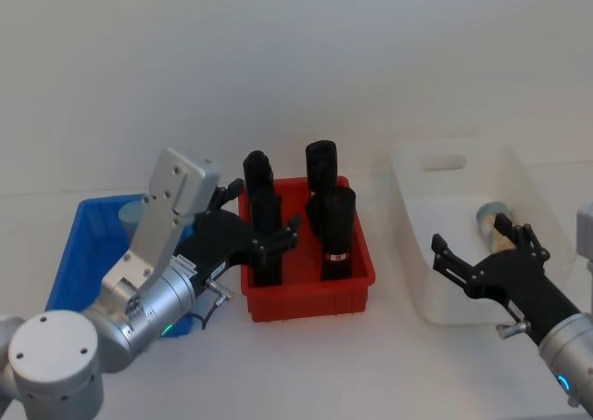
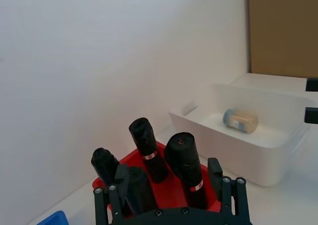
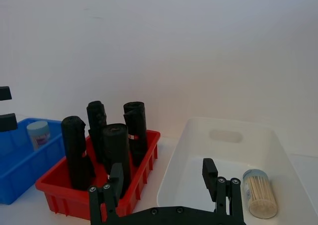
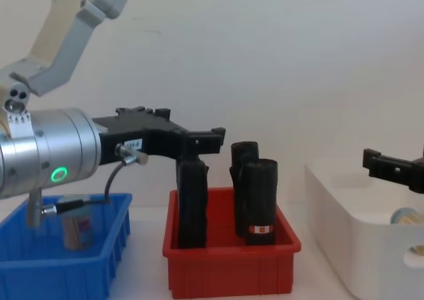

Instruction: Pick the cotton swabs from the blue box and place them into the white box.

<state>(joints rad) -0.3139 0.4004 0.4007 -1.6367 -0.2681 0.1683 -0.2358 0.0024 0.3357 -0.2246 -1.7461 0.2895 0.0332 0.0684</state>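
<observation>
A white worktop (image 1: 306, 374) is seen from the robot's head, with three bins set in a row on it. The white box (image 1: 445, 299), the tallest, is placed at 3 o'clock of the centre. The blue box (image 1: 82, 253) is placed at 9 o'clock, and a red bin (image 1: 310, 299) is set between them, holding upright black rolls (image 1: 335, 225).

The left end effector (image 1: 266, 211) is held raised above the gap between the blue box and the red bin, at 9 o'clock of the rolls. Its fingers are spread wide and nothing is gripped. The right end effector (image 1: 482, 239) is held over the near half of the white box. It is likewise released and empty.

Two jars of cotton swabs are shown. One jar (image 1: 491, 221) is laid on its side on the floor of the white box, at 12 o'clock of the right end effector and just beside one finger. The other jar (image 3: 39, 134) is stood upright in the blue box, near its 12 o'clock wall.

One delivery is judged complete, and the next pick is judged not yet begun. For the next move, the left end effector would need to be swung towards 9 o'clock and lowered, fingers kept apart, until the blue-lidded jar is straddled, with the black rolls avoided
</observation>
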